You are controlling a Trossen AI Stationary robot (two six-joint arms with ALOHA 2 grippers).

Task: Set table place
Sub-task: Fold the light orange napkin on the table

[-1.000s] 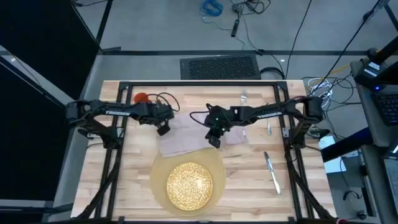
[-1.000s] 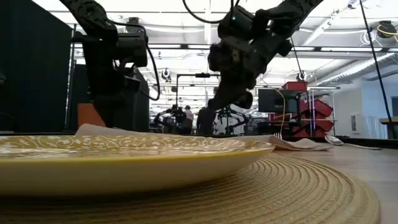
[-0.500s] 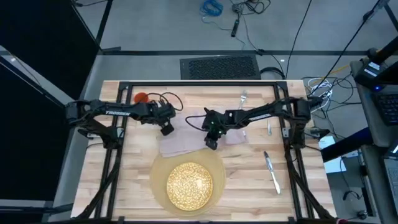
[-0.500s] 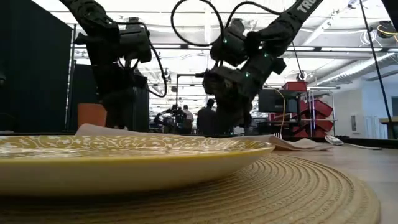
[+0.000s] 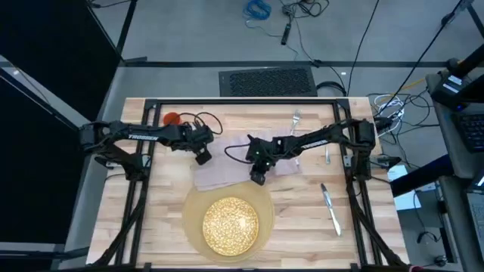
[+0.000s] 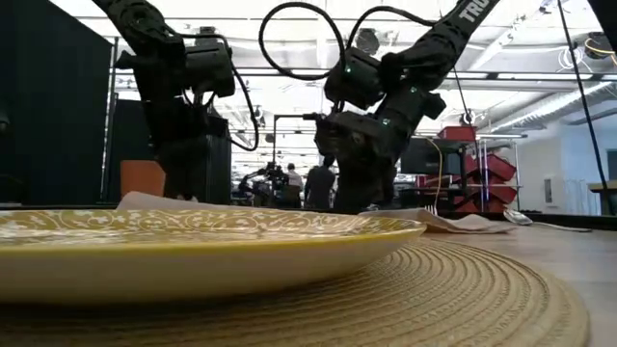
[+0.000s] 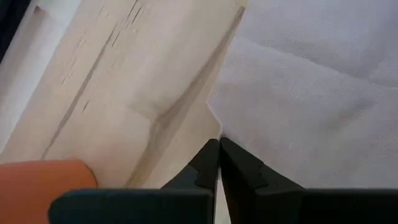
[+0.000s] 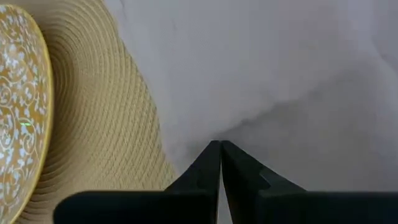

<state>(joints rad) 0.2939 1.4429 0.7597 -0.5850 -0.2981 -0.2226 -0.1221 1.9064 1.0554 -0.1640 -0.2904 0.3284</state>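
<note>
The pinkish-grey napkin [image 5: 227, 170] lies spread on the table, its near edge against the round tan mat [image 5: 227, 219]. The mat carries the gold-speckled plate [image 5: 229, 225]. My left gripper [image 5: 203, 157] is down at the napkin's left edge [image 7: 214, 121] and shut. My right gripper [image 5: 257, 177] is down on the napkin's near part beside the mat [image 8: 118, 137], also shut. The orange cup [image 5: 171, 119] stands at the far left. The knife [image 5: 330, 208], spoon [image 5: 327, 153] and fork [image 5: 296, 119] lie on the right. My left gripper pinches the napkin's left edge [image 7: 219, 132] between its two fingertips, coming from above and slanting down. The cloth around it stays flat on the table. My right gripper pinches a small raised fold of the napkin [image 8: 239, 127] near the mat's rim, from above. The rest of the cloth lies on the table.
Black rails [image 5: 242, 103] frame the tabletop. Bare wood lies to the right of the mat, between it and the knife. Beyond the table the low view shows a room with people [image 6: 289, 183] far off.
My right gripper has come down from above the napkin onto its near part and shifted slightly toward the table's left and near edges. My left gripper has dropped and moved a little to the right, to the napkin's left edge. The napkin lies as before.
</note>
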